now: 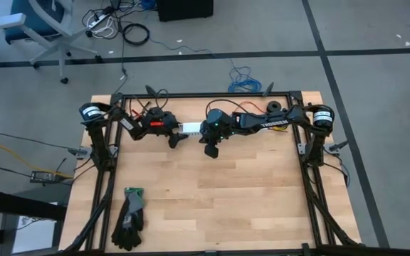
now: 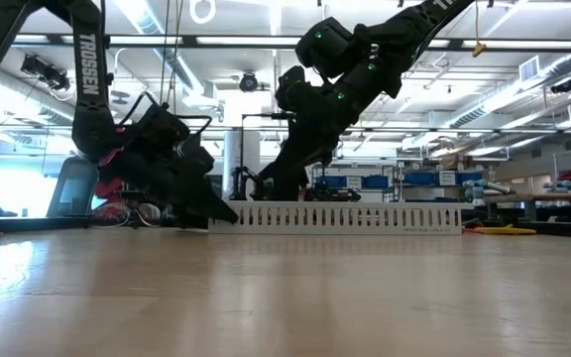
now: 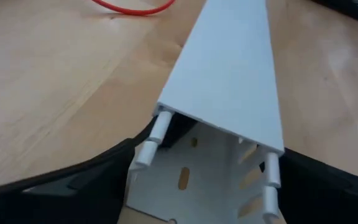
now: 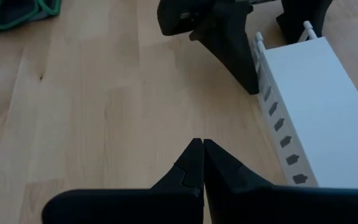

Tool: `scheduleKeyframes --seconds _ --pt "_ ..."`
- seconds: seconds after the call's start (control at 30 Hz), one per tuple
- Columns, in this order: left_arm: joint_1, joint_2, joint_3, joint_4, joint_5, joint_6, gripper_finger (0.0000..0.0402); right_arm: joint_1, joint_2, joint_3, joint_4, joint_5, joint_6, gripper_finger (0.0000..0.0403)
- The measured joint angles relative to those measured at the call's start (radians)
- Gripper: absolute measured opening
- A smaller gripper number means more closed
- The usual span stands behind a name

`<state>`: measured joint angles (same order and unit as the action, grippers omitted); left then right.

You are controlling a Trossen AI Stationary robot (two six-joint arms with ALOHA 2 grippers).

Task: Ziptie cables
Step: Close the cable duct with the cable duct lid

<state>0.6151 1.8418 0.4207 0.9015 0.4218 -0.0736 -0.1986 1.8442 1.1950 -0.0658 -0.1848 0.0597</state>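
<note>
Your left gripper (image 1: 177,139) stands wide with one finger on each side of the end of the white slotted channel (image 1: 191,129), which lies at the far middle of the table (image 1: 212,206). From the left wrist view, the fingers (image 3: 73,177) flank the channel's open end (image 3: 229,93) but I can't say they press on it — it looks like a bracing hold, meant to keep the piece from sliding. Your right gripper (image 4: 202,155) hovers above bare wood just beside the channel's slotted wall, its fingers pinched together on nothing, so that arm seems to be waiting or lining up rather than working. The cables you are meant to tie don't show clearly in any view: dark and red wiring sits near the left arm's base at the far left edge, too small to tell whether that is the bundle. Only a loop of red wire (image 3: 132,7) lies beyond the channel. A pair of gloves (image 1: 129,217) rests near the front left, well apart — no obstacle. The channel itself is what crowds both arms.
</note>
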Motion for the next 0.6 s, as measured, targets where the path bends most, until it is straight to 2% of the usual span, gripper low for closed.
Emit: scheduleKeyframes --seconds 0.13,0.3,0.43,0.6 --pt "0.0 0.002 -0.025 0.042 0.028 0.019 0.0346 0.0 0.0 0.0 -0.004 0.0 0.0 0.0" --pt "-0.003 0.003 -0.132 0.206 0.041 0.031 0.0346 0.0 0.0 0.0 -0.007 0.0 0.0 0.0" --pt "-0.004 0.003 -0.179 0.244 -0.038 0.102 0.0346 0.0 0.0 0.0 -0.006 0.0 0.002 0.0" --pt "-0.002 0.004 -0.161 0.248 -0.097 0.193 0.0346 -0.002 0.0 0.0 0.021 0.0 0.022 0.0"
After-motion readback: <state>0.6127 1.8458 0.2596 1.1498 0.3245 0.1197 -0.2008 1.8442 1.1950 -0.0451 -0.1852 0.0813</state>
